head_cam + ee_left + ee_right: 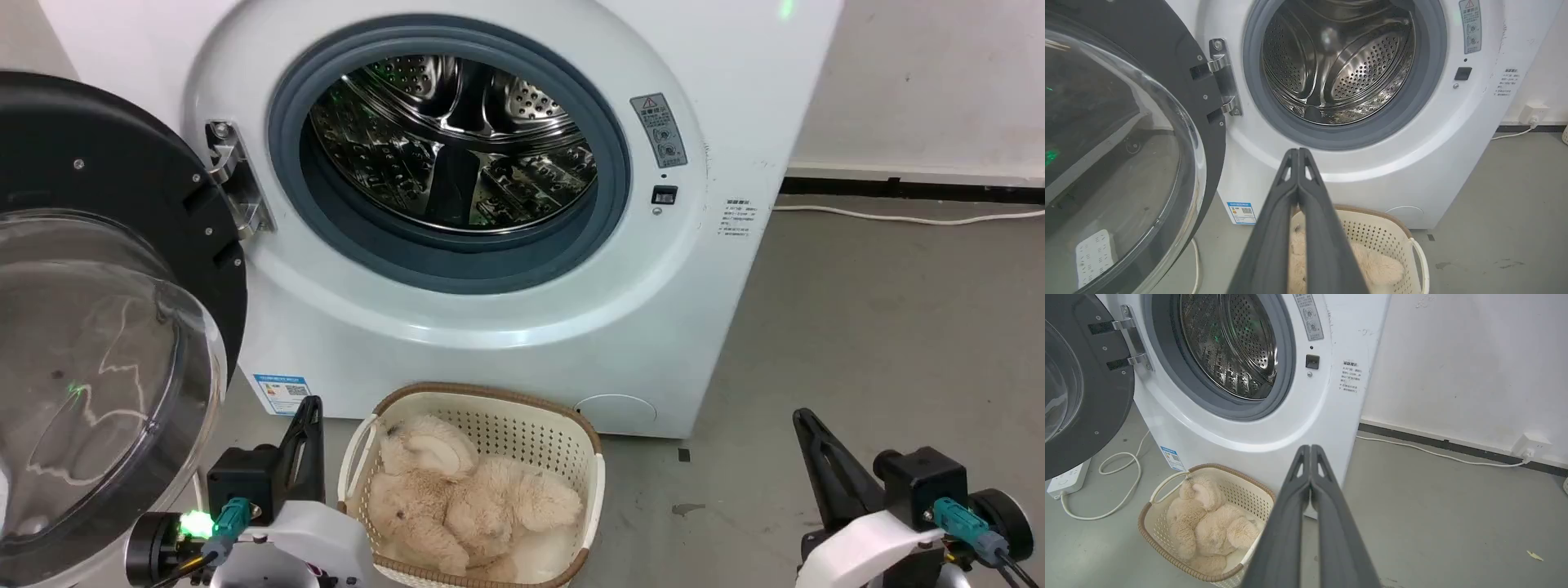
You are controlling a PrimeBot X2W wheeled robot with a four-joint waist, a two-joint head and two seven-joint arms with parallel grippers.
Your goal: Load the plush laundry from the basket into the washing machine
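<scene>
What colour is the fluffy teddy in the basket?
Cream-beige all over. The teddy shows best in the head view.

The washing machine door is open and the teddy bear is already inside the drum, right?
Not quite. The door is open, but the teddy bear is lying in the basket on the floor in front of the washing machine, not in the drum, which looks empty. The head view shows it.
</scene>
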